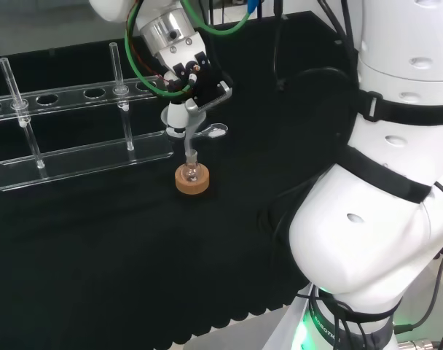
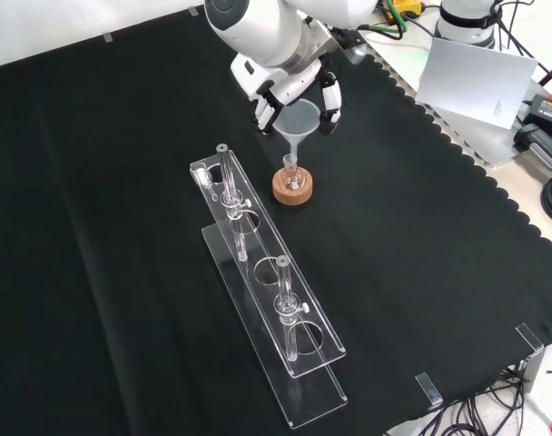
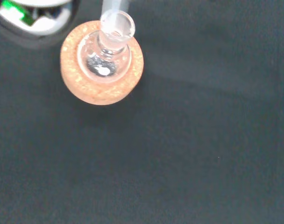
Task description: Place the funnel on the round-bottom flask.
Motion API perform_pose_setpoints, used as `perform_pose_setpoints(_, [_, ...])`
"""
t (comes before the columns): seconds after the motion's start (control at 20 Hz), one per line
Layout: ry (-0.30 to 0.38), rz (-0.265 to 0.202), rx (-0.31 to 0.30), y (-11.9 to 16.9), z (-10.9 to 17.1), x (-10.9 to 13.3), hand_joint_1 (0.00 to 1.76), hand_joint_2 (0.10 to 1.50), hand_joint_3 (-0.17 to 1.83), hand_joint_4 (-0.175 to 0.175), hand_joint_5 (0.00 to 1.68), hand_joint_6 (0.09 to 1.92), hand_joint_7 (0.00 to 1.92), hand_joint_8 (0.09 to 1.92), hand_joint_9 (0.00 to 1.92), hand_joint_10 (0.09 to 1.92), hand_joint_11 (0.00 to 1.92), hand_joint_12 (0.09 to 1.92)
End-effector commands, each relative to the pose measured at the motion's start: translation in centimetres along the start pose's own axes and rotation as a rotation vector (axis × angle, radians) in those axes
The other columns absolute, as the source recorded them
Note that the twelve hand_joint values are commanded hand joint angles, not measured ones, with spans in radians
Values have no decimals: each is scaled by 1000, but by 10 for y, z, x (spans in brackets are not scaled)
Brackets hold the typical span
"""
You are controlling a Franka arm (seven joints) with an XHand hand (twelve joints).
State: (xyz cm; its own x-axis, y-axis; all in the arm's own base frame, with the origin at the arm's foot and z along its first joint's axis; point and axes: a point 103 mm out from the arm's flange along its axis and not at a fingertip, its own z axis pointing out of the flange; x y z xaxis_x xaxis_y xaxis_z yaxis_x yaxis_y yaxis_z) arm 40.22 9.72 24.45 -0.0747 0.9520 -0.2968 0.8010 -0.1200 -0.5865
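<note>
The hand (image 2: 290, 86), fingers curled round the bowl of the clear funnel (image 2: 299, 123), holds it upright with its stem in the neck of the round-bottom flask (image 2: 291, 174). The flask sits in a cork ring (image 2: 292, 189) near the worktop's (image 2: 122, 182) middle in the front view, just beside the test-tube rack (image 2: 267, 291).

I see a clear test-tube rack (image 2: 274, 300) lying on my black cloth (image 2: 122, 227). Two glass tubes (image 2: 227, 177) stand upright in it.
</note>
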Motion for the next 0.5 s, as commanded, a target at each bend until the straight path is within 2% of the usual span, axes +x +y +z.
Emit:
perform_pose_setpoints(0.05, [6,3,5,5,2,-4,939,698,613,-43,822,879,747,889,1140,566,725,1145])
perform_pose_setpoints(0.5, [25,0,-6,3,0,-10,938,699,612,-44,823,878,746,890,1140,566,725,1144])
